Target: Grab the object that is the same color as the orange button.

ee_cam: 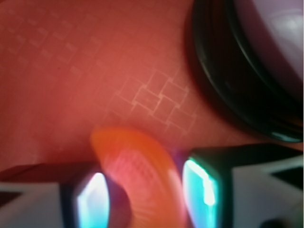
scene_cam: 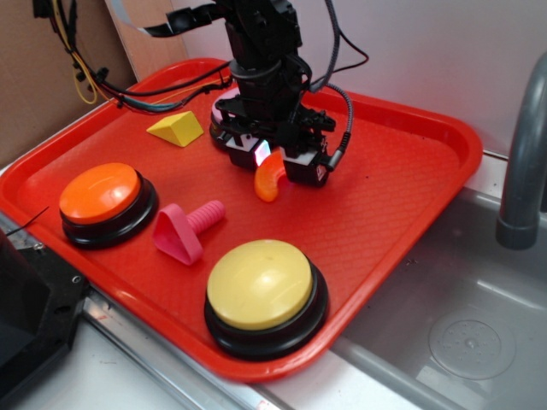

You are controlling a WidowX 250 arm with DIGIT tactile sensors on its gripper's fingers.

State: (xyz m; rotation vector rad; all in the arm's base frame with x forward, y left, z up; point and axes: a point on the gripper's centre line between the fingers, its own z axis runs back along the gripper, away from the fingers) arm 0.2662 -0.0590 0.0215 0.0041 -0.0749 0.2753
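The gripper (scene_cam: 275, 164) stood low over the red tray (scene_cam: 410, 196) toward its far edge, jaws closed on the orange crescent (scene_cam: 269, 179), which sat between the two lit fingertip pads (ee_cam: 92, 199). The grasp step appeared in hand, with the matching orange button (scene_cam: 101, 192) near the tray's left edge. The next move likely called for a straight lift, keeping the squeeze firm on the glossy piece.
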